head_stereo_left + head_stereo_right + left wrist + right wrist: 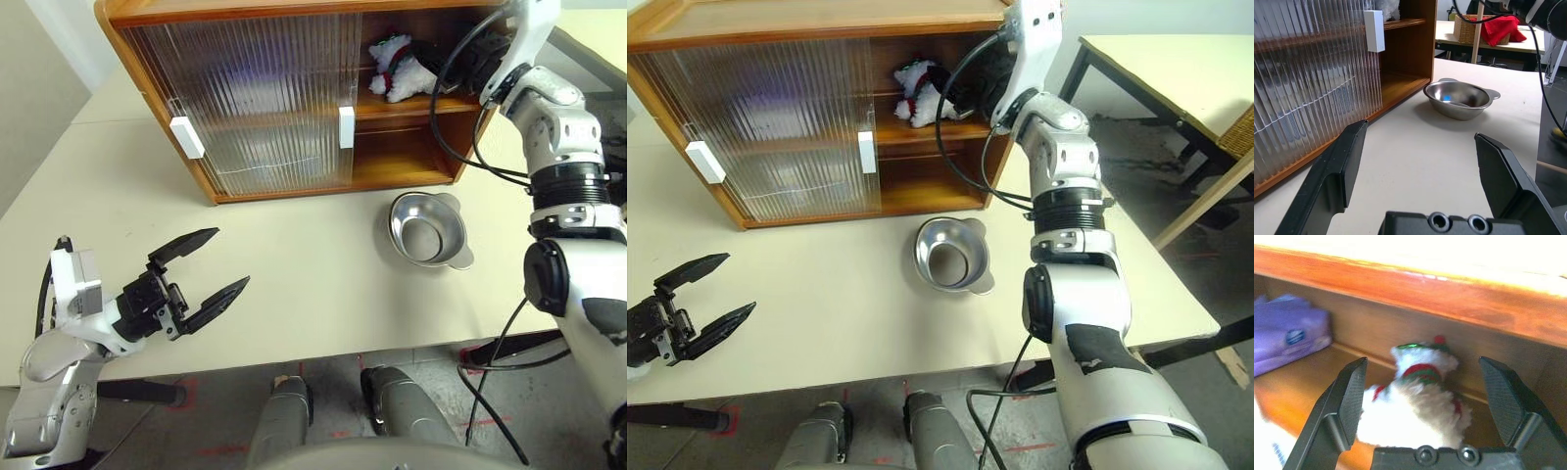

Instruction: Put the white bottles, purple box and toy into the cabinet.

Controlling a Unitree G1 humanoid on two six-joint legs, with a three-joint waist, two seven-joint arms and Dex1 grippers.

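The toy (1420,401), a white plush snowman with a red-and-green hat and scarf, lies on the inner shelf of the cabinet (245,98), in its open right-hand section. My right gripper (1423,363) is reached into that section and is open, one finger on either side of the toy and clear of it. The purple box (1288,340) rests on the same shelf, further along beside the toy. Low over the near left of the table, my left gripper (227,259) is open and holds nothing. The white bottles are hidden.
A round steel bowl (428,230) sits on the table in front of the cabinet's open section. Both ribbed sliding doors, with white handles (186,137), cover the cabinet's left part. Another table (1176,59) stands off to the right, carrying a basket with red cloth (1488,29).
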